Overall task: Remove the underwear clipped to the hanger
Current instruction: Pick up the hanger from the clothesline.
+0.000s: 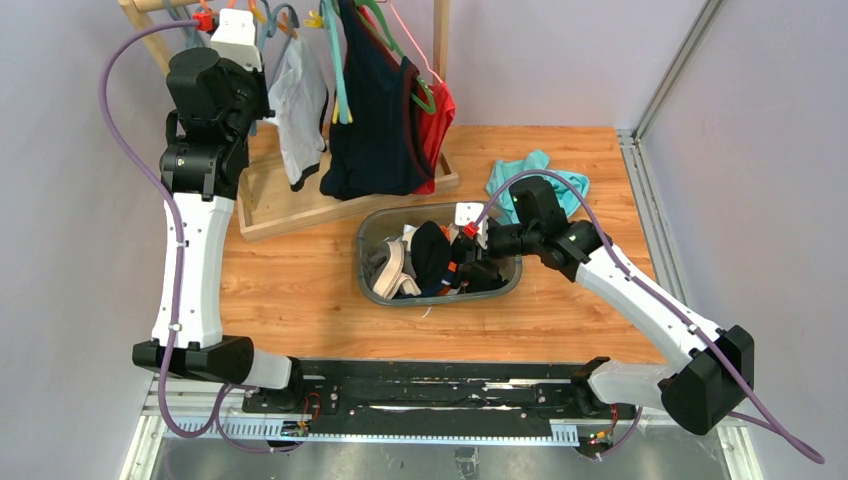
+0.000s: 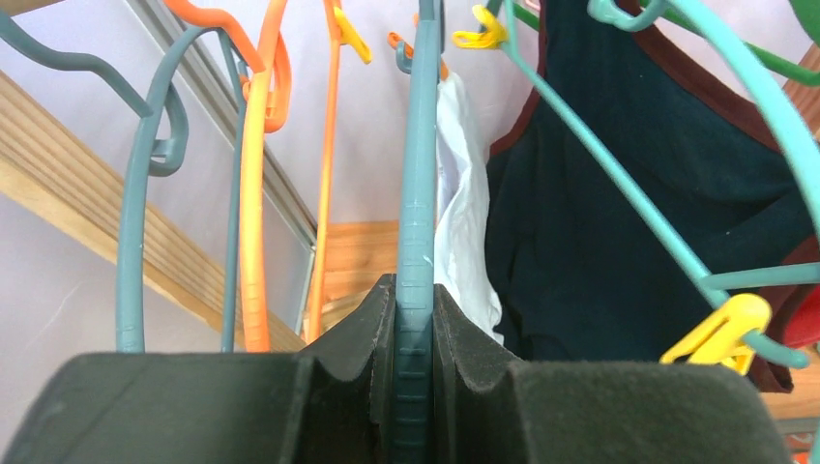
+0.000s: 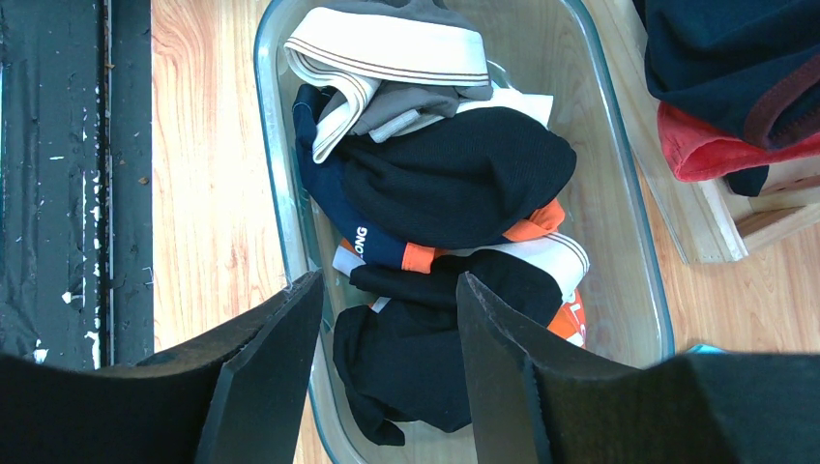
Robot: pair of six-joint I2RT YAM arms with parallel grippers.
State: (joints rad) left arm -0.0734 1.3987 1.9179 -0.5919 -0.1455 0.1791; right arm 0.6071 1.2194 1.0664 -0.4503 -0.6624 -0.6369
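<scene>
My left gripper (image 2: 417, 309) is raised at the wooden rack and shut on a teal hanger (image 2: 418, 193). A white-grey underwear (image 1: 297, 105) hangs from that hanger and also shows in the left wrist view (image 2: 462, 222). My right gripper (image 3: 387, 290) is open and empty above the clear tub (image 3: 276, 193). The tub (image 1: 372, 232) holds several briefs: a dark grey-brown one with a beige waistband (image 3: 387, 43), black ones (image 3: 454, 174) and one with orange trim.
A navy tank top with red trim (image 1: 375, 110) hangs on the rack next to the white-grey underwear. Orange, teal and green hangers with yellow clips (image 2: 720, 333) crowd the rail. A teal cloth (image 1: 530, 175) lies behind the tub. A wooden tray base (image 1: 290, 205) sits under the rack.
</scene>
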